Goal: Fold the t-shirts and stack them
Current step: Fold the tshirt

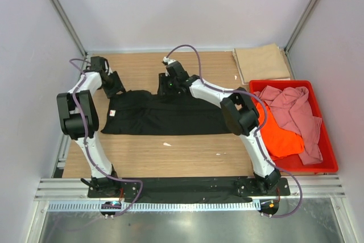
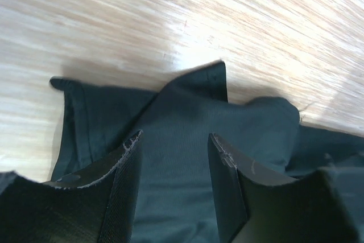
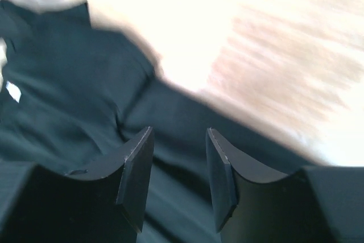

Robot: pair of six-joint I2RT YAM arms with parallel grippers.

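2 grippers, left gripper [image 2: 174, 138] and right gripper [image 3: 180, 135], hover half-open and empty over the far edge of the black t-shirt [image 1: 165, 120], spread flat on the desk [image 1: 187, 152], likely to fold it.

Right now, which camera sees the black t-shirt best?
The top external view. It shows nearly all of the black t-shirt, spread out on the table. The left wrist view catches only a rumpled corner of it, and the right wrist view shows one blurry part.

Red crate [image 1: 310, 167] right, on wooden table [image 1: 187, 153].
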